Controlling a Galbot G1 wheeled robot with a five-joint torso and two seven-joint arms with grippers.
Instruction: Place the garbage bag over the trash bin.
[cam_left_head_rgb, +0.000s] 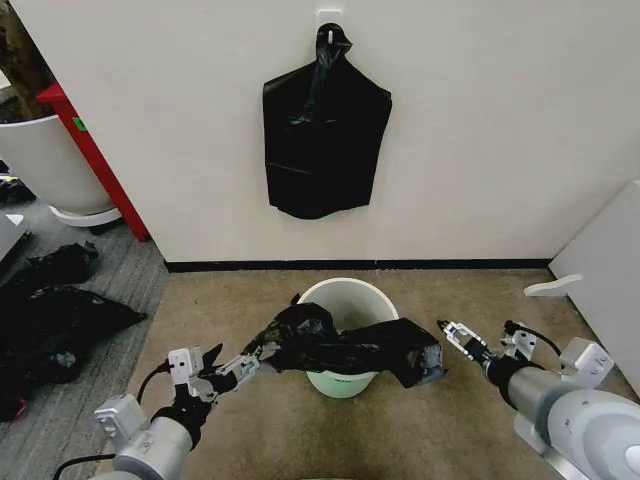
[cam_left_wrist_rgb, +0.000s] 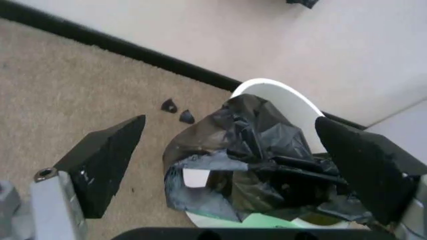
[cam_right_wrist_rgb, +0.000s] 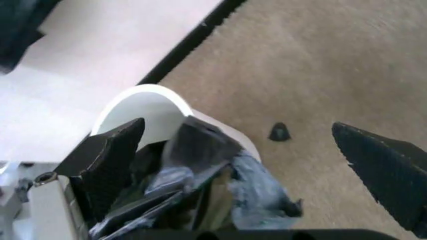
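Head view: the garbage bag (cam_left_head_rgb: 345, 345) lies bunched across the front rim of the trash bin (cam_left_head_rgb: 350, 300), its back rim bare, so the film is draped, not yet spread. The left gripper (cam_left_head_rgb: 252, 358) sits at the bag's left end, the right gripper (cam_left_head_rgb: 452, 335) just off its right end; carpet lies open around the bin, with the wall behind.

Left wrist view: the fingers (cam_left_wrist_rgb: 107, 160) stand wide apart, nothing between them, the bag ahead of them.

Right wrist view: the fingers (cam_right_wrist_rgb: 110, 160) are spread too, the bag's edge near one of them.
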